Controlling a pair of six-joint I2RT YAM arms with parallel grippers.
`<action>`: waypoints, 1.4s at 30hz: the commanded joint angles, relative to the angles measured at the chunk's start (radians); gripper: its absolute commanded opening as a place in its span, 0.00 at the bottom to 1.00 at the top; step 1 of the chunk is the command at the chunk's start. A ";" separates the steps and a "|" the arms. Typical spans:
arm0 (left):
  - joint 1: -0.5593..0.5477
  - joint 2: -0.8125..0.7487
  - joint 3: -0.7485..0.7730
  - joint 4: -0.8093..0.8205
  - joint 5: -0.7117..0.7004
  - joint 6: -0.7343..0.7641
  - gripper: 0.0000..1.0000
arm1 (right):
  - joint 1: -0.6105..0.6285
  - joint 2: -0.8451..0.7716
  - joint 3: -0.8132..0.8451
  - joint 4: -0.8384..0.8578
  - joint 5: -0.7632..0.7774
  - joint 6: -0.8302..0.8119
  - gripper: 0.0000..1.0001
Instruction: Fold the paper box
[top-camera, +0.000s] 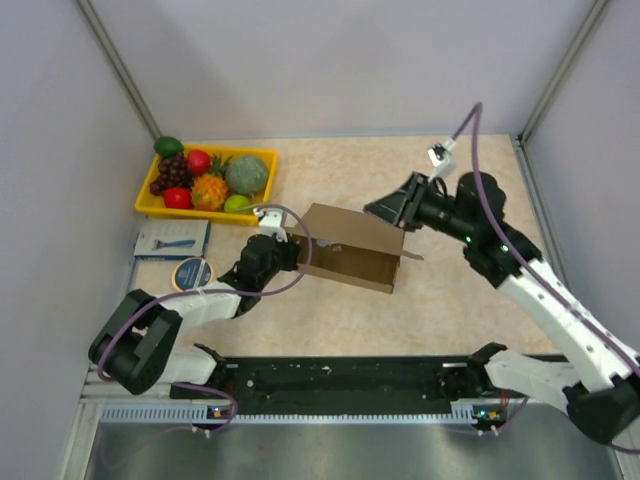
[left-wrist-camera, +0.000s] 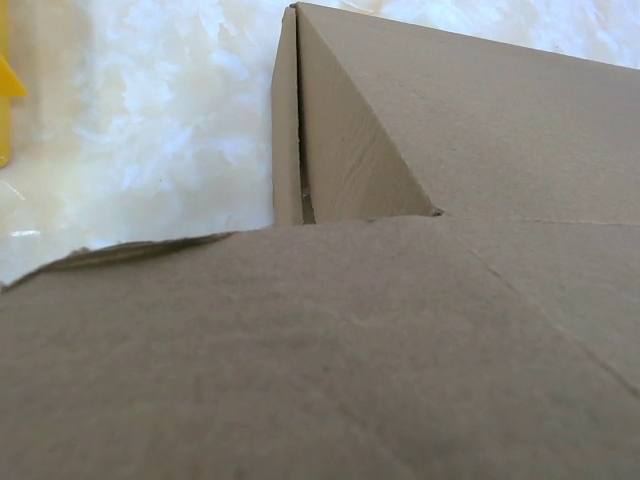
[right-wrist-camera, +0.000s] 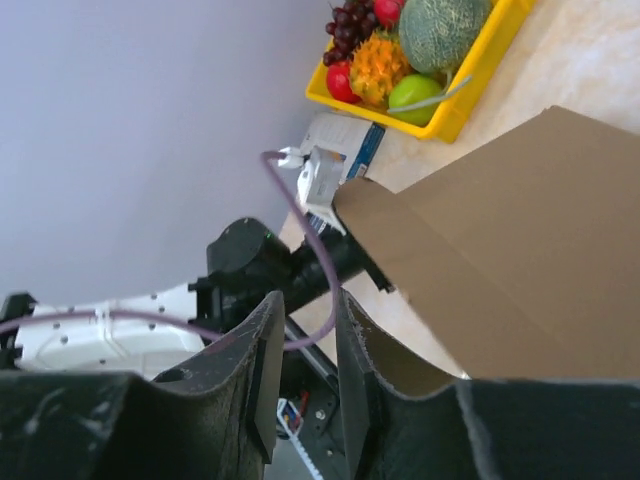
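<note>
paper box (top-camera: 347, 255) is laid crosswise: left jaws closed at its left end, right jaws narrowly parted, empty, near its right end.

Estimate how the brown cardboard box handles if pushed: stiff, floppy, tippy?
Likely light: the paper box is thin, empty board, so it would probably slide on the smooth table. Its flaps probably hinge floppily at the creases. Half-folded and open, it may skew rather than stay square.
</note>
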 joint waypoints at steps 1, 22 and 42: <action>-0.005 -0.020 -0.007 -0.015 -0.015 -0.014 0.00 | -0.091 0.283 0.051 0.246 -0.274 0.196 0.29; -0.005 -0.600 -0.188 -0.518 0.354 -0.234 0.55 | -0.051 0.832 -0.268 1.169 -0.359 0.554 0.28; 0.243 -0.206 0.442 -0.666 0.731 -0.186 0.21 | -0.066 0.711 -0.249 0.776 -0.390 0.210 0.29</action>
